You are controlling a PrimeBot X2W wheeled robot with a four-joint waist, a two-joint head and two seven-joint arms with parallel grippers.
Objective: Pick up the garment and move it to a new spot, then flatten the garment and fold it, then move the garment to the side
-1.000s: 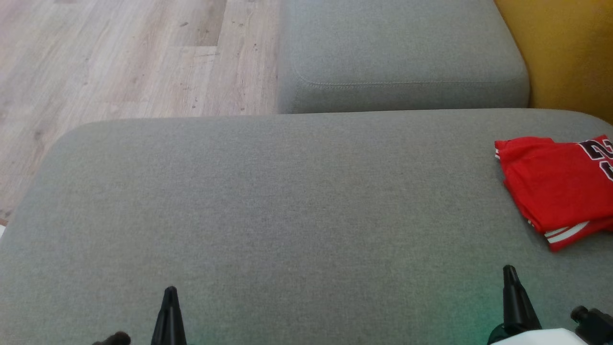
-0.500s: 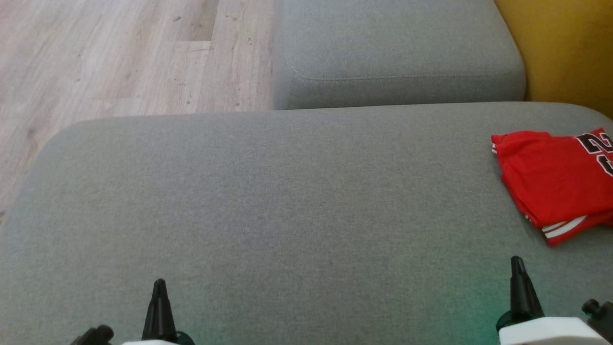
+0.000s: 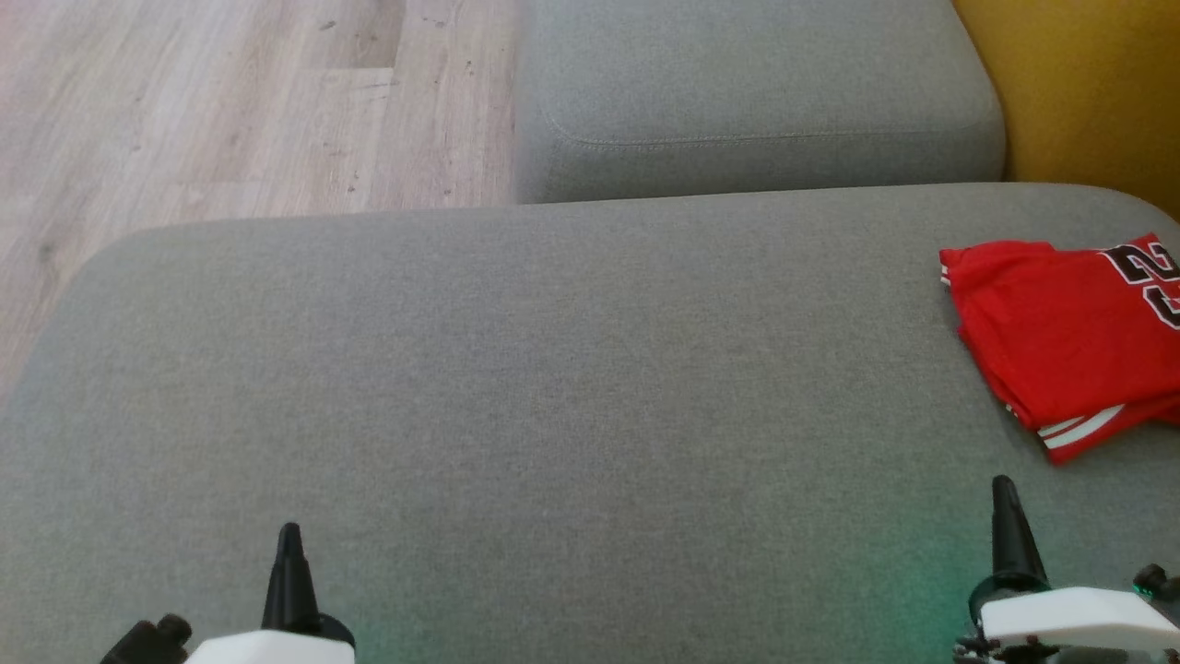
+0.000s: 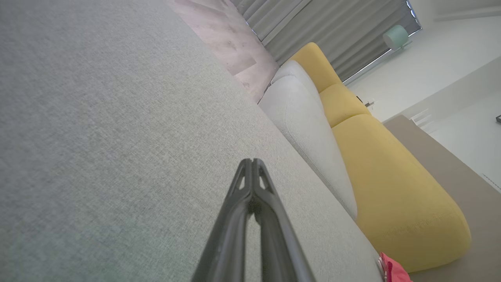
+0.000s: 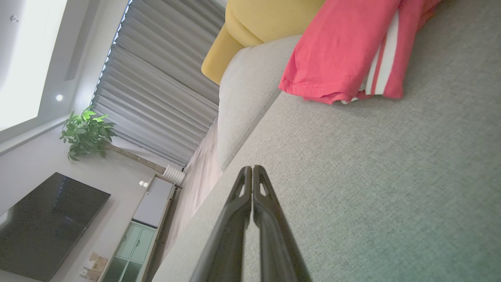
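My left gripper [image 3: 289, 537] is clenched on nothing, its two fingers pressed together to the tip. It points forward over the grey seat [image 3: 553, 369], at that seat's near left. My right gripper [image 3: 1004, 487] is clenched the same way, also empty, at the near right. Whether either tip touches the fabric I cannot tell.

The garment [image 3: 1060, 341] lies on the right side of the seat, ahead of my right gripper and a little to its right, apart from it. It is red, with white stripes at one hem and dark numerals on top, and sits in folded layers. The head view's right edge cuts it off.

Beyond the seat is a second grey cushion [image 3: 756, 92], with a yellow cushion [image 3: 1088, 92] to its right and wood floor [image 3: 184, 111] to its left.
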